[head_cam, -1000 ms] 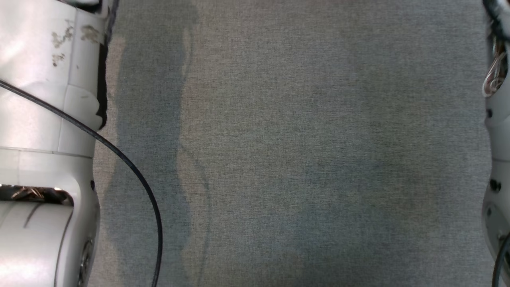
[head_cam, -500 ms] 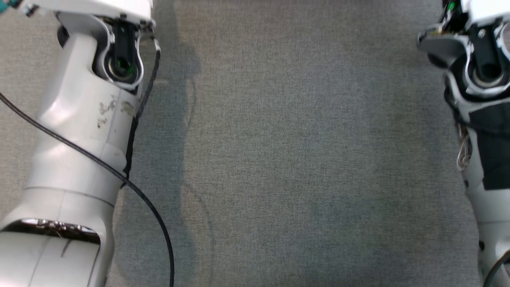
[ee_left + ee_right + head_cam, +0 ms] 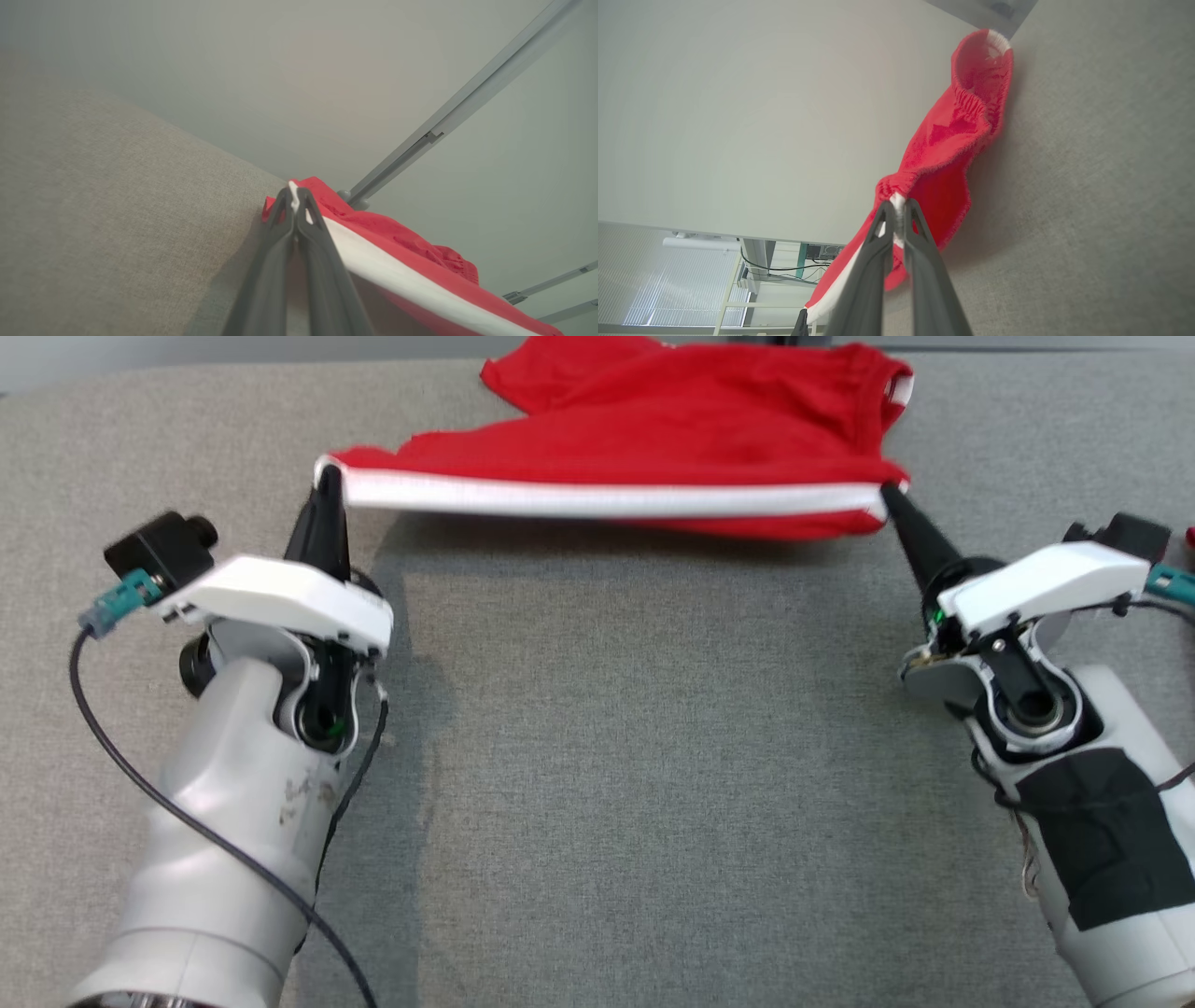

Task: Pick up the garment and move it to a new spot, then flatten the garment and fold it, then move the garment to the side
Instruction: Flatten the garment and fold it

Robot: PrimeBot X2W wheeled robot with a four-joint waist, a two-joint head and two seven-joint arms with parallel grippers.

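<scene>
Grey fabric tabletop [image 3: 653, 756] under both arms. Closest in, left gripper [image 3: 327, 478] clenched on left end of garment [image 3: 653, 429], pinching white band [image 3: 607, 502]; right gripper [image 3: 885, 493] clenched on right end of same band. I see band stretched straight between them, shadow beneath. Red garment runs from there toward tabletop's back edge; far edge cut off by frame top. White bit [image 3: 901, 387] at right opening: label or trim, I cannot tell, too small to read. Black patch [image 3: 1111, 840] on right forearm; forearm cut off at frame's lower right.
</scene>
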